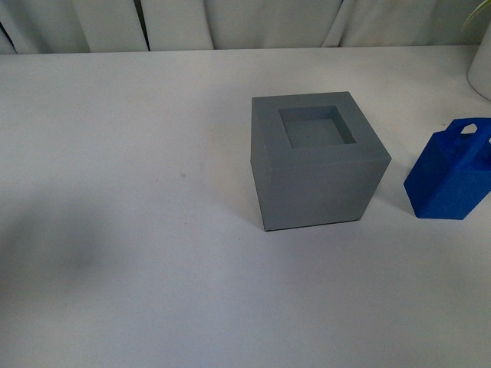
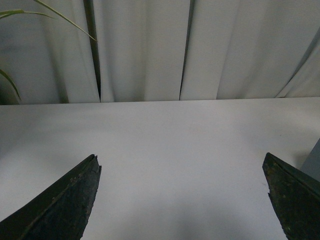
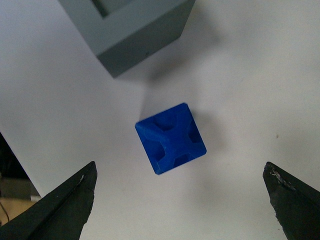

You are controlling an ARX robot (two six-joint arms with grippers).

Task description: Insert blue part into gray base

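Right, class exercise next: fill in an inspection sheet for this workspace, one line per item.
Surface: plain white table.
Job's things: gray base upright mid-table, its recess empty; blue part standing apart on its right, not inserted.
Clutter: white rounded object at the far right edge, cut off.
Grippers: left gripper open over bare table; right gripper open above the blue part, not touching.
Cables: nothing seen.
Surroundings: pale curtains behind; plant leaves.

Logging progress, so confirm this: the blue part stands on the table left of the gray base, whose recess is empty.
Wrong side: the front view shows the blue part standing on the table right of the gray base, whose recess is empty.
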